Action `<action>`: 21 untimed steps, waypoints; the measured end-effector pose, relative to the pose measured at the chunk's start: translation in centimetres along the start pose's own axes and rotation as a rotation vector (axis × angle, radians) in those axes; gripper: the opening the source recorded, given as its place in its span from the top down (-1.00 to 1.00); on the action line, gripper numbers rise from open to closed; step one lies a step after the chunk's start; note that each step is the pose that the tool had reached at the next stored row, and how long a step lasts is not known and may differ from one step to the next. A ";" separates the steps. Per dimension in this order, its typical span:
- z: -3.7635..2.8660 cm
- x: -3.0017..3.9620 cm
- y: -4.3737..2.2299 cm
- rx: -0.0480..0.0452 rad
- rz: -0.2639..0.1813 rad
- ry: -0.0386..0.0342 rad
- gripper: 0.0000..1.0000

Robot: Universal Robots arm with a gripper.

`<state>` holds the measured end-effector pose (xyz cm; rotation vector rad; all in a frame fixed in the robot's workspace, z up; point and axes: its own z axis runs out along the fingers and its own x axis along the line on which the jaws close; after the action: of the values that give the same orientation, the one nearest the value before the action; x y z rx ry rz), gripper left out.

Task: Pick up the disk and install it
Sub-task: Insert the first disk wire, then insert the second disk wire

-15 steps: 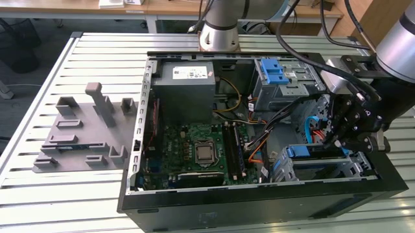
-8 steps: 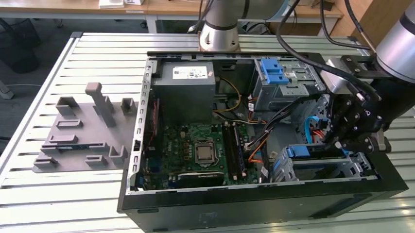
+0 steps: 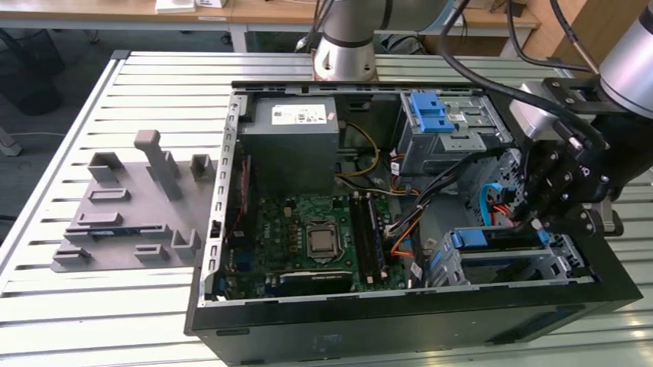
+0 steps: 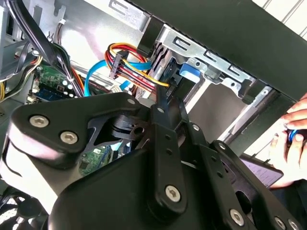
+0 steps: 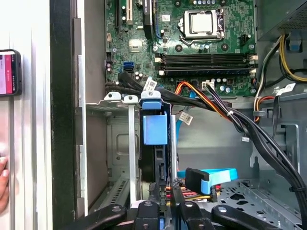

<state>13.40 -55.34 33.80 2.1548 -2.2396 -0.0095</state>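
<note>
**Disk on edge in the drive cage, fingers at its near end**

In the first wrist view, the disk (image 5: 155, 143) stands on edge inside the drive cage (image 5: 117, 98) of the open computer case (image 3: 408, 325). You see its thin side, with the blue carrier facing the camera. Its long axis runs straight away from the gripper (image 5: 163, 194) toward the motherboard (image 5: 201, 43), so disk and fingers lie in one line.

The fingers (image 5: 152, 199) are drawn in narrow, one on each side of the disk's near end. They are not yet closed on it, though the gap itself is partly hidden by the disk's dark edge.

In the exterior view, the gripper (image 3: 536, 218) hangs over the cage at the case's corner on that view's right. Orange and blue cables (image 5: 211, 175) lie just beside the fingers. A person's hand (image 4: 297, 129) is outside the case wall, well apart from the disk.
</note>
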 end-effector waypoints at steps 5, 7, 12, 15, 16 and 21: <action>-0.31 0.01 0.01 0.0000 0.000 -0.0003 0.52; -0.34 0.01 0.01 0.0000 0.000 0.0000 0.68; -0.37 0.01 0.01 0.0000 0.000 0.0000 0.79; -0.38 0.01 0.01 0.0000 0.000 0.0000 0.79; -0.39 0.01 0.01 0.0000 0.000 0.0000 0.79; -0.41 0.01 0.01 0.0000 0.000 0.0000 0.79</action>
<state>13.40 -55.35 34.21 2.1548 -2.2395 -0.0095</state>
